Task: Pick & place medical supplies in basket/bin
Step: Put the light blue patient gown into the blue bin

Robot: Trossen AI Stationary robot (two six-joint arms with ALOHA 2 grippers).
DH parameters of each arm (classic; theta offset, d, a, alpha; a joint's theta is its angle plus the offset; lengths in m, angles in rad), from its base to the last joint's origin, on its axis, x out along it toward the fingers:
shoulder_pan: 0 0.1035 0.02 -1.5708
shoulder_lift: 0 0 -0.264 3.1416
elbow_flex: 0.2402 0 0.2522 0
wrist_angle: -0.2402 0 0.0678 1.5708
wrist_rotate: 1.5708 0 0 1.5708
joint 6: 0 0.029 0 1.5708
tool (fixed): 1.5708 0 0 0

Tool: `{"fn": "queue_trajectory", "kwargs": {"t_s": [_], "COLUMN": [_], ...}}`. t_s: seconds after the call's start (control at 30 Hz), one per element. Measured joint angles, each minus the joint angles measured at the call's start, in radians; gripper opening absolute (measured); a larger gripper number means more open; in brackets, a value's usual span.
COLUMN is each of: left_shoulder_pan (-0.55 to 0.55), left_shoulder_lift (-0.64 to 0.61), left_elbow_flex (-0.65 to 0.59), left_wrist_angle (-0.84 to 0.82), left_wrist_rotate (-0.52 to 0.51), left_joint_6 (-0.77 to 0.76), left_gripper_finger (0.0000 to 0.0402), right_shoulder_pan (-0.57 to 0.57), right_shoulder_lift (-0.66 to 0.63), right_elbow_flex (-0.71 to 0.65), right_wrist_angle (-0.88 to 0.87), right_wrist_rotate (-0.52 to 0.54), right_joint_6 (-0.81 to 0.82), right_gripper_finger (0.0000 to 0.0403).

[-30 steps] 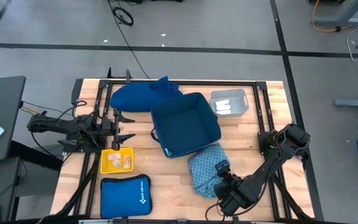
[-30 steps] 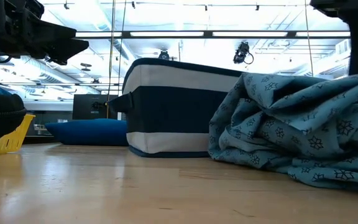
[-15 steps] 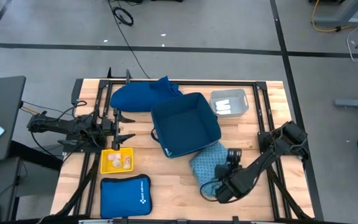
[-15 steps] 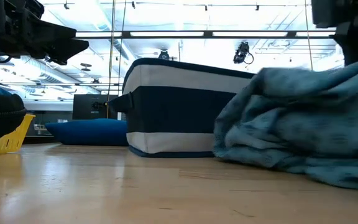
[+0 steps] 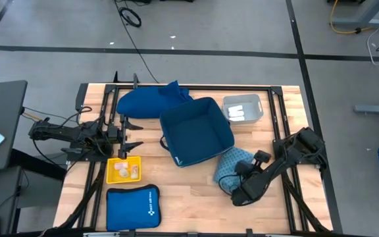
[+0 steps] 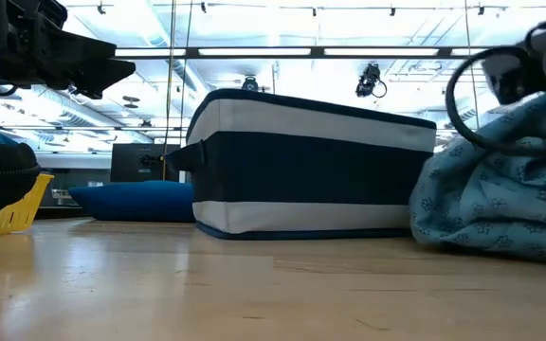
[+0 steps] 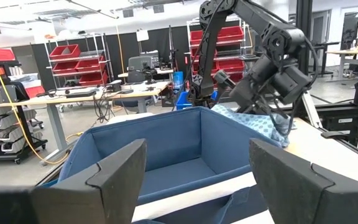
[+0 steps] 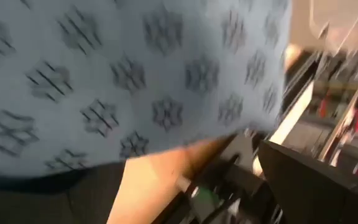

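Observation:
The teal speckled cloth point(image 5: 231, 168) lies bunched in a heap on the table, just off the near right corner of the dark-blue basket point(image 5: 196, 131); the low view shows the cloth point(image 6: 500, 199) at its right. My right gripper point(image 5: 247, 168) sits at the heap, fingers wide apart, with the cloth point(image 8: 135, 81) filling its wrist view. My left gripper point(image 5: 135, 134) waits open at the table's left, level, facing the basket point(image 7: 166, 149). A large dark-blue cloth point(image 5: 150, 102) lies beyond the basket. My right gripper point(image 8: 179, 180) comes at the teal cloth slanting down from the table's near right. The cloth's lower folds point(image 8: 166, 130) lie between the open fingers. Whether a finger point(image 8: 303, 180) touches the cloth I cannot tell. The heap rests on the table.
A small grey bin point(image 5: 242, 108) with white rolls stands at the far right. A yellow tray point(image 5: 124, 169) with small pieces sits near the left gripper, and a flat bright-blue zip pouch point(image 5: 132, 206) lies at the near left. Bare wood shows between pouch and cloth.
My right gripper has swept toward the table's right and far side, rolling its wrist. The teal cloth has gone with it: from lying spread out it is now gathered into a smaller heap farther right, near the basket's corner.

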Motion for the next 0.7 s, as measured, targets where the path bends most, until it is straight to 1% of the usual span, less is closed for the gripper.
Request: {"fn": "queue_trajectory", "kwargs": {"t_s": [0.1,0.17,0.4,0.5,0.6,0.7], "left_shoulder_pan": [0.000,0.000,0.000,0.000,0.000,0.000], "left_shoulder_lift": [0.000,0.000,0.000,0.000,0.000,0.000], "left_elbow_flex": [0.000,0.000,0.000,0.000,0.000,0.000], "left_wrist_angle": [0.000,0.000,0.000,0.000,0.000,0.000], "left_wrist_rotate": [0.000,0.000,0.001,0.001,0.023,0.034], "left_joint_6": [0.000,0.002,0.000,0.000,-0.001,-0.004], "left_gripper_finger": [0.0283,0.0283,0.0283,0.0283,0.0283,0.0283], "right_shoulder_pan": [0.001,0.000,-0.004,-0.008,-0.017,-0.021], "right_shoulder_lift": [0.000,0.000,0.000,0.000,0.000,0.000], "right_elbow_flex": [-0.014,-0.014,-0.014,-0.014,-0.014,-0.014], "right_wrist_angle": [0.005,0.009,0.009,0.002,0.002,0.002], "right_wrist_rotate": [-0.043,-0.057,-0.089,-0.138,-0.191,-0.212], "right_joint_6": [0.059,0.064,0.126,0.131,0.123,0.121], "right_gripper_finger": [0.0363,0.0359,0.0357,0.0358,0.0370,0.0393]}}
